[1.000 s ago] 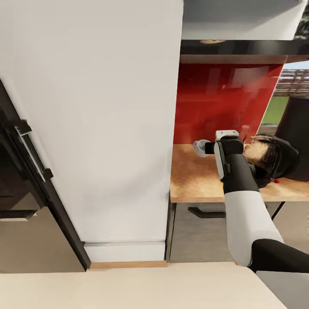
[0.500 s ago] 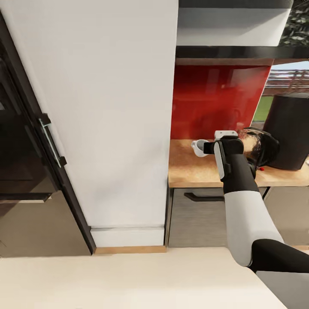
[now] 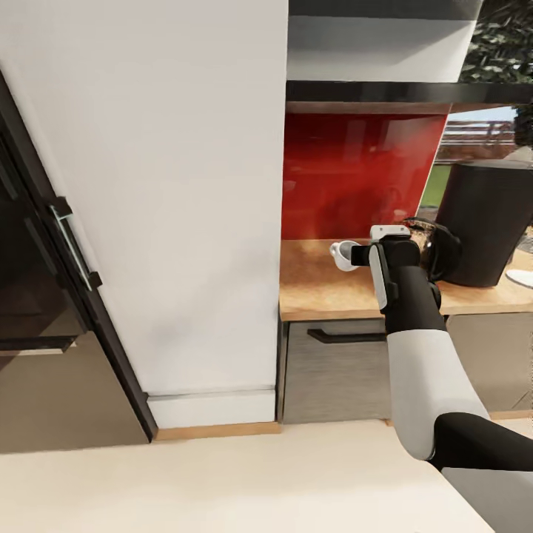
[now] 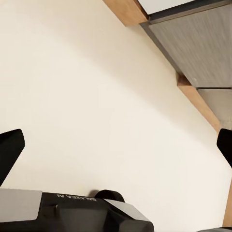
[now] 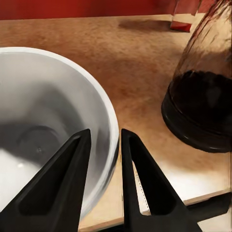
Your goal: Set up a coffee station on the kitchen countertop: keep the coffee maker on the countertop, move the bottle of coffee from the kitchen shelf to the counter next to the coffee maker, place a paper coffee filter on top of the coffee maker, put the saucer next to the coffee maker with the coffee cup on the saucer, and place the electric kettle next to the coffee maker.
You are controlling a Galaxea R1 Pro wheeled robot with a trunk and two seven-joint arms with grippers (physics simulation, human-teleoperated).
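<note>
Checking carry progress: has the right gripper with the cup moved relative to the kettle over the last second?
Yes. The right gripper, shut on the coffee cup, sits closer to the electric kettle, though the camera moved too.

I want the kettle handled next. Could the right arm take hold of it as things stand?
Probably not yet: the right tool is shut on the coffee cup rim. The electric kettle stands close beside it on the countertop, with nothing between.
</note>
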